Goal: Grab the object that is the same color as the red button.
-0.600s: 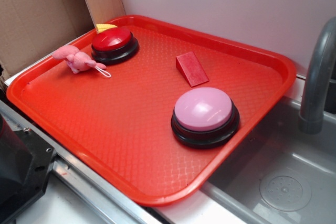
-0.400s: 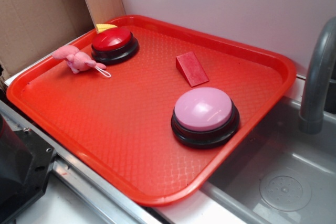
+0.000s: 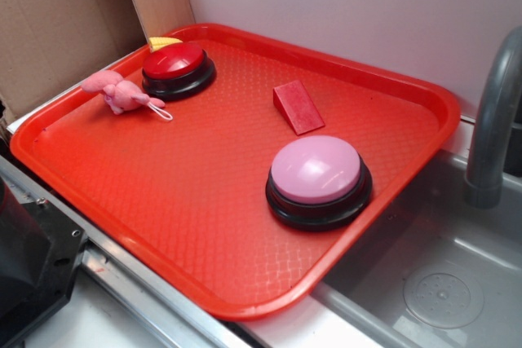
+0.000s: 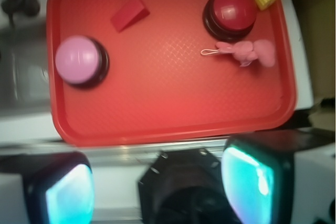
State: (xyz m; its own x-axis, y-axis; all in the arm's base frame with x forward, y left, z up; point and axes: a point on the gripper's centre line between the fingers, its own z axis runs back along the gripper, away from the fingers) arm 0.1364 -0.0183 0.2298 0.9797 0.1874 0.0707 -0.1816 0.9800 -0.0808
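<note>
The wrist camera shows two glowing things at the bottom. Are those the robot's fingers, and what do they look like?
Yes, probably. The gripper has two chunky black fingers, each with a shiny teal-blue pad on its inner face. Between them sits a dark, blurry angular base plate that stands beside the tray. No cables or markings show clearly. In the exterior view only a dark bit at the top left corner might be the arm.

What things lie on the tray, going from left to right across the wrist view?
Pink button → red wedge block → red button → pink plush toy. The yellow piece overlaps the toy's span, so it is left out.
</note>
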